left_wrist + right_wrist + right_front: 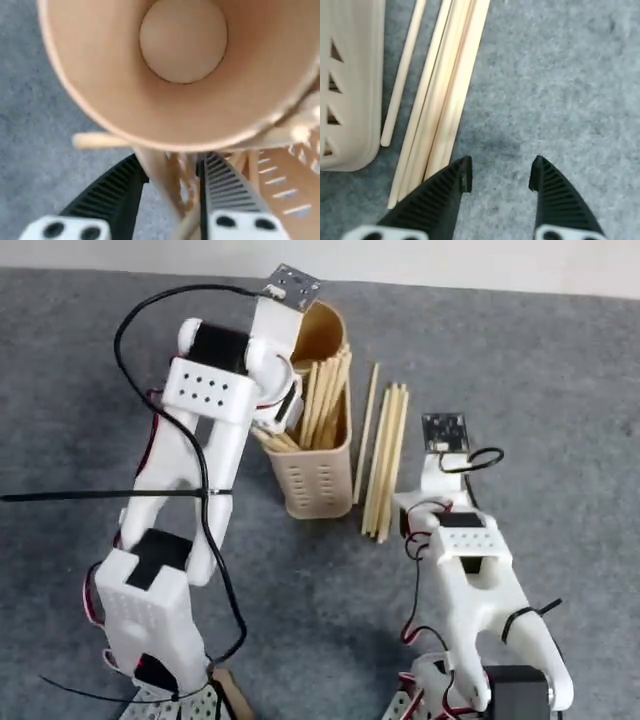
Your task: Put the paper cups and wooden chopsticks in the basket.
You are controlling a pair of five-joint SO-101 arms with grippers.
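Observation:
A beige basket (318,478) stands upright on the grey mat with several wooden chopsticks (325,400) in it. A tan paper cup (322,332) sits in its far end, and the left wrist view looks into the cup (182,60). My left gripper (172,172) hovers over the basket, open, with basket chopsticks (162,185) showing between its fingers. Several loose chopsticks (385,460) lie on the mat just right of the basket. My right gripper (500,172) is open low over the mat, right beside the near ends of that bundle (447,100). One single chopstick (402,80) lies between the bundle and the basket (347,85).
The left arm (215,390) leans over the basket's left side with black cables looping around it. The right arm (470,560) stands at the front right. Bare grey mat (560,75) stretches to the right of the loose chopsticks.

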